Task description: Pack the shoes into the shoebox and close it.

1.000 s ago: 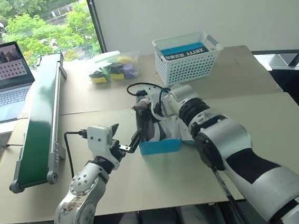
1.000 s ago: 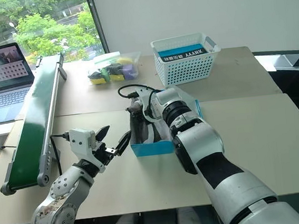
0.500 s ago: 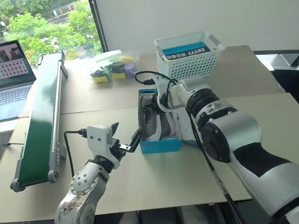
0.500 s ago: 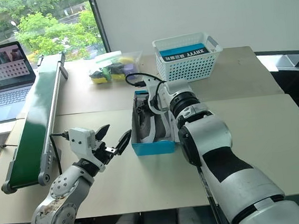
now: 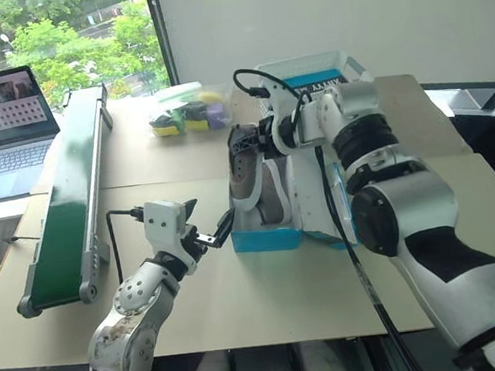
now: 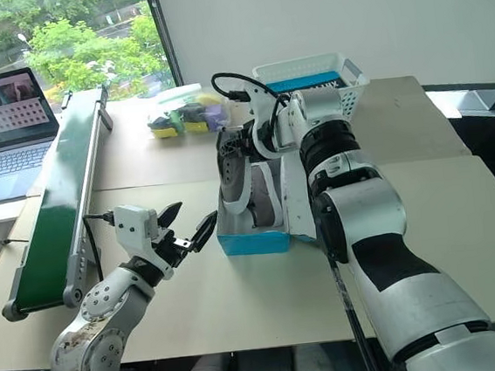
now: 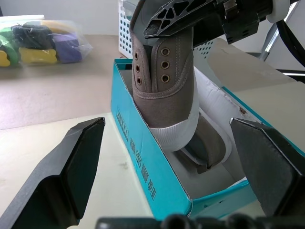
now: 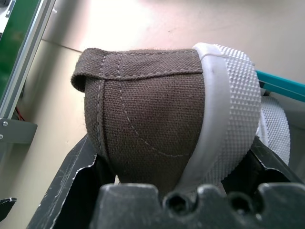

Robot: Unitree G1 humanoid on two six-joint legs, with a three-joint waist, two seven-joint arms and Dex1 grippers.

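Counter [image 5: 461,217]: pale beige board in joined panels, seams running across; bare surface open at 6 and at 3 o'clock of the box.

Left gripper [image 5: 208,230]: black two-finger jaws spread wide, holding nothing, level at 9 o'clock of the box's near corner, a small gap from the cardboard. Left wrist view shows both black fingers [image 7: 66,167] flanking the box end.

Shoebox [image 5: 266,239]: bright-blue cardboard, white inside, rectangular, at counter centre; hinged lid [image 5: 335,203] thrown open toward 3 o'clock. Long left wall carries printed lettering.

Shoes: one grey-beige canvas sneaker [image 7: 209,148] lies on its side in the box, sole turned sideways. Second sneaker [image 5: 248,170] stands tilted, toe down inside the box, heel raised; metal eyelets, white rubber toe rim, knurled white sole edge.

Right gripper [image 5: 256,141]: jaws clamped on the raised heel of that second sneaker, above the box's far end.

Conveyor [image 5: 65,203]: long green belt in a metal frame, at 9 o'clock, well apart.

Bag [image 5: 188,112]: clear plastic, coloured items inside, at 11 o'clock.

Basket [image 6: 344,97]: white perforated plastic, at 12 o'clock, behind the right arm.

Laptop [image 5: 4,121]: open, far at 10 o'clock.
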